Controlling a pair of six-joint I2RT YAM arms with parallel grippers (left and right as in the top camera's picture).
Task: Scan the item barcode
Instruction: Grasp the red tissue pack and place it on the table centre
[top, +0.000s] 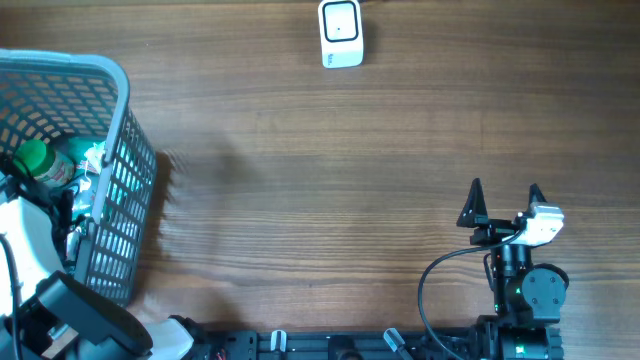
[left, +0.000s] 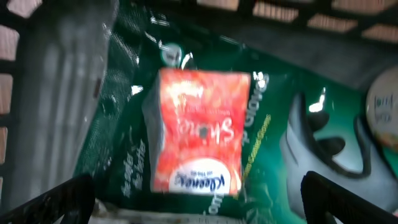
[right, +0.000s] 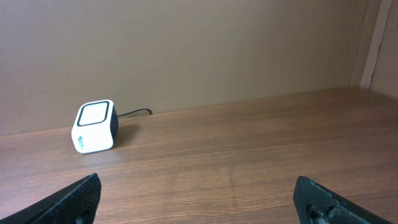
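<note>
Left wrist — Kleenex pack (left: 198, 130), inside basket (left: 56, 74)

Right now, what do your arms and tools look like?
Both arms are mostly black. The right tool ends in two pointed black fingers, with a white block behind and a black cable looping away. The left arm shows black and white parts.

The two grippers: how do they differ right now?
The left gripper hangs inside the basket, over a red Kleenex pack; the right gripper hangs over the table. The left gripper looks down on the pack and a green bag; the right gripper faces the scanner. Both are open and hold nothing.
</note>
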